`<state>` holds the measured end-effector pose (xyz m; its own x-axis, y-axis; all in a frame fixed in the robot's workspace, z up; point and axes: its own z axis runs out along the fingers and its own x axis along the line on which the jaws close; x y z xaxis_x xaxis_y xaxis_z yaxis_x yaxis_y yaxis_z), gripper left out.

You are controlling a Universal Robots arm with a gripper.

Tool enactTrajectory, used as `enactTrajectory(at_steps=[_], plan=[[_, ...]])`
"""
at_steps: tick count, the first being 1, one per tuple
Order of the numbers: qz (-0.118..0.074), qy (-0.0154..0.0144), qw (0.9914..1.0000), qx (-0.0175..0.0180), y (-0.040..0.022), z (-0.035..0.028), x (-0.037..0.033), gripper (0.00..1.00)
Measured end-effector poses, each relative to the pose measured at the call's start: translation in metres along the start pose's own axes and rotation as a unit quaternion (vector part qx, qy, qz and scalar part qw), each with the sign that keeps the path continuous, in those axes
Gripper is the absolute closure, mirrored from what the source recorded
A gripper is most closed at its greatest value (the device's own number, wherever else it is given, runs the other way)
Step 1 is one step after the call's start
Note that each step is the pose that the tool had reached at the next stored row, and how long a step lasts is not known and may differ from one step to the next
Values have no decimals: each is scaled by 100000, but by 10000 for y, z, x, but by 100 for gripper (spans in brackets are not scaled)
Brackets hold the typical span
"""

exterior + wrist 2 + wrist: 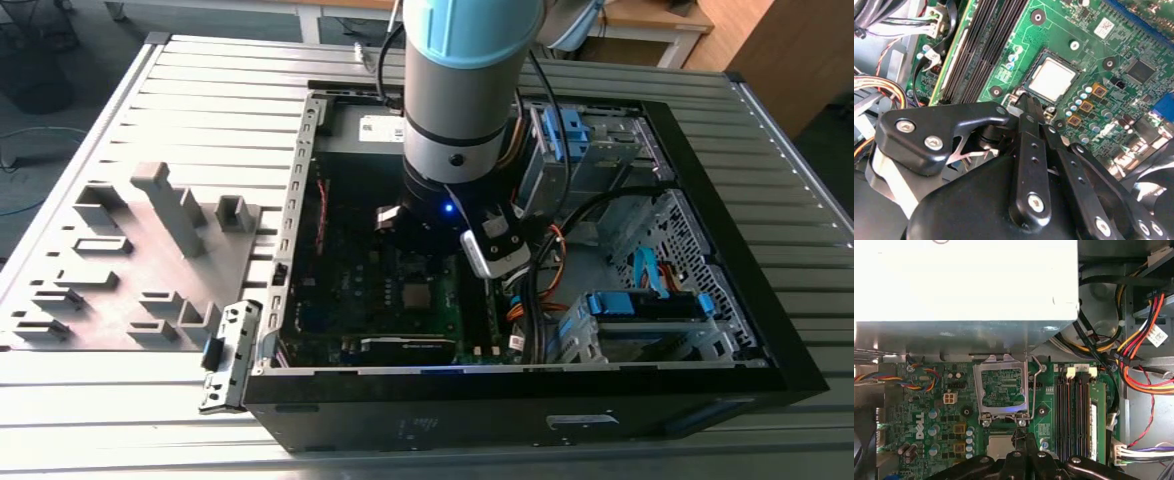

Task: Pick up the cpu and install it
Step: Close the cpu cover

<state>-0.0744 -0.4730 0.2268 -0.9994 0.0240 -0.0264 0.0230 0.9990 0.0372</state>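
Second wrist view: the cpu (1051,80) lies flat in its socket on the green motherboard (1054,30), shiny metal top facing up, and is not in the tool's grasp. The tool (1028,102) is closed: its two black fingers (1026,145) are drawn together to a single tip with nothing visible between them. That tip sits just beside one corner of the socket, close to a small metal latch part; contact with it cannot be confirmed. In the first wrist view the socket's load plate (1001,387) stands raised off the chip, the board showing through its window, and the wire lever (1038,385) is up beside it. Judged from this, the socket is open so that the chip can rest in its seat, and it is not yet clamped down. The chip is square, so it has no long axis to report. Its edges run true with the socket frame and parallel to the memory modules (1079,415) next to it. No tilt or lifted corner is apparent, though the tool hides part of the chip in the first wrist view. In the exterior view the arm (461,80) reaches straight down into the open computer case (534,385). The case lies on its side on the slatted bench (200,100), presumably to give access from above. A grey fixture tray (134,250) rests on the bench at the exterior view's left, beside the case.
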Motion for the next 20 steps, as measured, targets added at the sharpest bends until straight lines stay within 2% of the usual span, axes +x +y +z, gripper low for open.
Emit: enactTrajectory(at_steps=[17,20], plan=[[-3,1,100000,1,28,1,0,89],[-2,-6,100000,-12,31,22,0,89]])
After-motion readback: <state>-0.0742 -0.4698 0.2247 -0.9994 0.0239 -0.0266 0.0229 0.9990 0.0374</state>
